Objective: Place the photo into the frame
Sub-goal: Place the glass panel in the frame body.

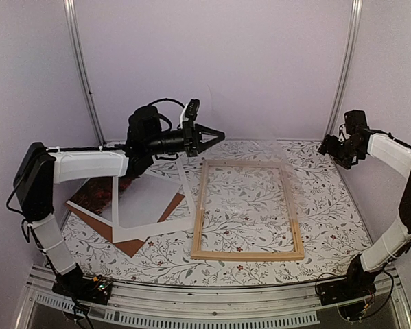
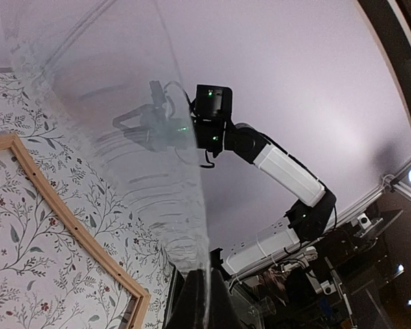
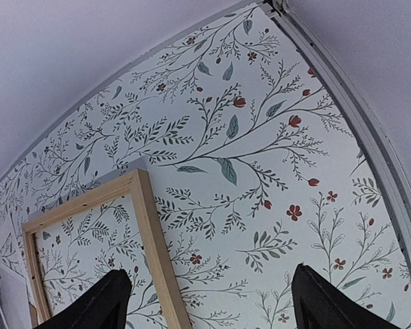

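Left jaws clamp a clear sheet [image 2: 116, 89] above the frame [image 1: 246, 256]; right jaws stand apart.

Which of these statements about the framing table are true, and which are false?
1. The frame lies flat on the table. True.
2. The photo sits inside the frame. False: it lies to the left of the frame, under the white mat.
3. The left gripper is shut on a clear sheet. True.
4. The right gripper holds the white mat. False: it is open and empty, raised above the table.
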Robot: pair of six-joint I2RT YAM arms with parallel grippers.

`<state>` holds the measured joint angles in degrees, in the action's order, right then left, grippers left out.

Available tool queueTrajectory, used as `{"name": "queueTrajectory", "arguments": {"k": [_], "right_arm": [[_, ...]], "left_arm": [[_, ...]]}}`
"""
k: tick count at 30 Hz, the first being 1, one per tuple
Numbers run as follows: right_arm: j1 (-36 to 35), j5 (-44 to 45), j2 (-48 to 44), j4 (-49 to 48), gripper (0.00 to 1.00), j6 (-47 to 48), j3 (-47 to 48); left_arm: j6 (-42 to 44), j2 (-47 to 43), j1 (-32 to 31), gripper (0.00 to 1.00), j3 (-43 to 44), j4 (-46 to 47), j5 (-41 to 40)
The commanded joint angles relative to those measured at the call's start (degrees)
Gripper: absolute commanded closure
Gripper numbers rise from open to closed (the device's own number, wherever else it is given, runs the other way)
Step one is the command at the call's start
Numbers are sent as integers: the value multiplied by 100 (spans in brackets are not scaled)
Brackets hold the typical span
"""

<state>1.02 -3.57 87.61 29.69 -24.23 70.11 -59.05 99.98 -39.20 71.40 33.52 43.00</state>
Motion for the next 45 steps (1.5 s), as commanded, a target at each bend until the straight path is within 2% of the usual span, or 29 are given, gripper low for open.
{"name": "queueTrajectory", "arguments": {"k": [1, 5, 9, 17, 26, 45], "right_arm": [[87, -85, -66, 46, 15, 161, -133], [92, -124, 21, 21, 15, 188, -169], [101, -126, 31, 8, 15, 216, -199], [101, -197, 88, -36, 15, 235, -258], [101, -384, 167, -171, 15, 221, -459], [92, -906, 429, -287, 15, 533, -684]], "left_arm": [[-666, 663, -79, 100, -180, 1113, -143], [-1198, 1364, -128, 100, -252, 1443, -102], [-1025, 1603, -207, 100, -307, 932, -340], [-869, 1553, -313, 100, -655, -18, -743], [-296, 1557, -347, 100, -452, -950, -912], [255, 1466, -311, 100, -416, -1652, -1589]]}}
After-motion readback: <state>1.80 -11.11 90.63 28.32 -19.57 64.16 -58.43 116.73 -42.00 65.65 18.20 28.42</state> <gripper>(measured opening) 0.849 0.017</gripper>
